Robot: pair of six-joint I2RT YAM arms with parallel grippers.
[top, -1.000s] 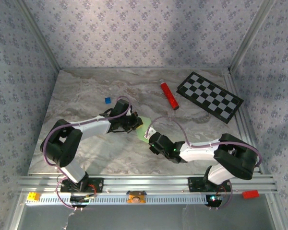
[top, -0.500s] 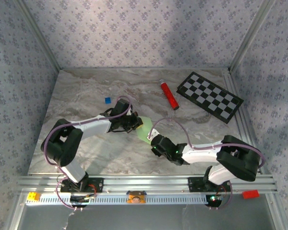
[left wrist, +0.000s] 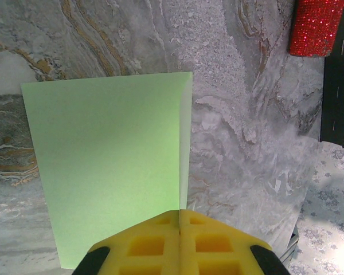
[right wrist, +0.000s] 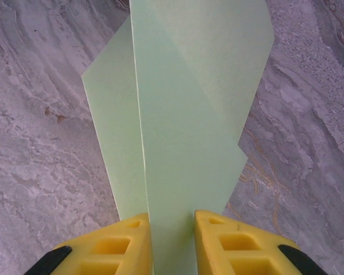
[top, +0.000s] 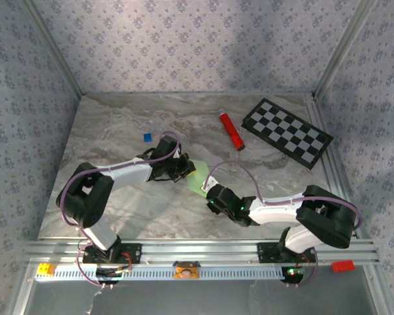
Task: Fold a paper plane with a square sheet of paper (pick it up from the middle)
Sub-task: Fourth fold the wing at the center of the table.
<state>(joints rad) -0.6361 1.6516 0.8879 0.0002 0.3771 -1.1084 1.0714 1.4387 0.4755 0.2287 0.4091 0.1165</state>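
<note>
The square sheet of paper (top: 199, 177), pale green and folded to an angular outline, sits mid-table between both arms. My left gripper (top: 184, 169) is shut on it: in the left wrist view the paper (left wrist: 109, 166) has a crease running straight into the seam of that closed gripper (left wrist: 179, 213). My right gripper (top: 210, 192) comes in from the near right. In the right wrist view this gripper (right wrist: 172, 220) stands open, fingers apart, and a folded panel of the paper (right wrist: 183, 114) fills the gap. No paper plane is in view.
A red tube (top: 231, 130) and a black-and-white checkerboard (top: 287, 132) lie at the back right of the marble table (top: 118, 216). A tiny blue square (top: 147, 137) lies behind the left gripper. Metal frame rails edge the table.
The right gripper has slipped slightly back toward the near edge along the paper. The left gripper has kept its grip and place.
</note>
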